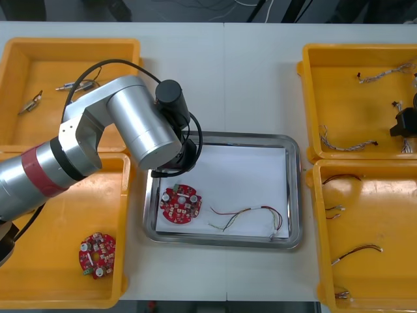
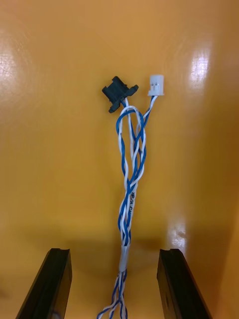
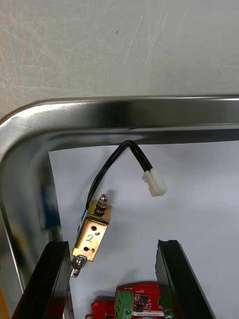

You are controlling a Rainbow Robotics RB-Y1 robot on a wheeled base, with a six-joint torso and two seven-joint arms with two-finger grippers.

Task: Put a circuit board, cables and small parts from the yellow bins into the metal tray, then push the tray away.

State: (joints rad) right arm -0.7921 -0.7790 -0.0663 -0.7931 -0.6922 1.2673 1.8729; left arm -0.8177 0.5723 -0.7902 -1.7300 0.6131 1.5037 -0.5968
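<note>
Tray (image 3: 30, 129) far-left corner: left claw (image 3: 113, 244) hung wide, small metal part (image 3: 92, 234) lying between fingers (image 3: 52, 279), circuit board (image 1: 180, 205) just nearer. Right claw (image 2: 113, 250) wide, straddling blue-white cable (image 2: 130, 169) in far right yellow bin (image 2: 50, 99). We judged off-centre closing could let cable slip; bin tight on right side, tray middle offered open room.

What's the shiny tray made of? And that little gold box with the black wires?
The tray looks like polished metal, probably steel: its rim is mirror-shiny and shows reflections. The small metal part by the open left gripper looks brass-coloured, with silvery pins at both ends. Its black cable seems plastic-coated, with a white plastic-looking plug.
</note>
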